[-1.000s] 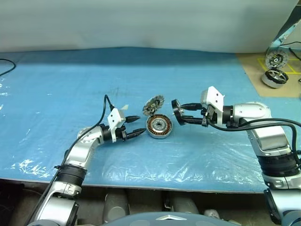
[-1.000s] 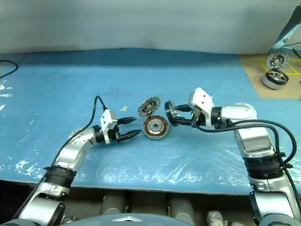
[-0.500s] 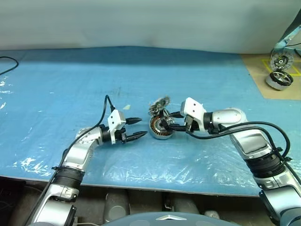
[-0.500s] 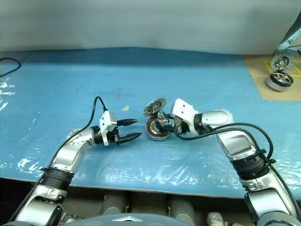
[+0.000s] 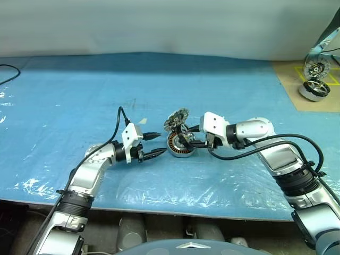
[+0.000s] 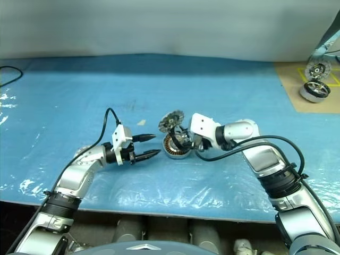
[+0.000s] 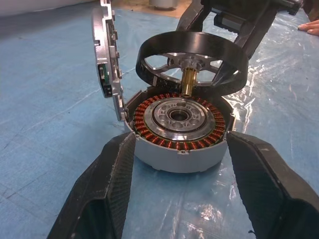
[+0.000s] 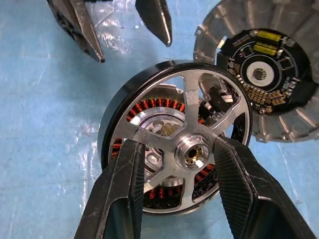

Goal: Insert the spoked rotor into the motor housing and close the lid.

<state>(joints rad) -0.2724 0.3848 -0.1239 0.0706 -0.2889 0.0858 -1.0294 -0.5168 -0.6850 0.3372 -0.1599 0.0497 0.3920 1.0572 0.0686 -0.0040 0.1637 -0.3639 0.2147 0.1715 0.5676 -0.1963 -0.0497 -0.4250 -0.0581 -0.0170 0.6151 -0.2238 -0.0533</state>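
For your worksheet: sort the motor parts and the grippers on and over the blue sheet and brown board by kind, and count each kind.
Spoked rotor: 1
Motor housing: 1
Hinged lid, standing open: 1
Motor on the brown board, with its lid open: 1
Grippers, left and right: 2
Total: 6

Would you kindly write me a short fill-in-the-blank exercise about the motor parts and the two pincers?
1. The right pincer holds the spoked rotor just ____ the motor housing.
2. The housing's windings are ____-coloured.
3. The hinged lid stands ____.
4. The left pincer holds ____.

Missing words: above; copper; open; nothing
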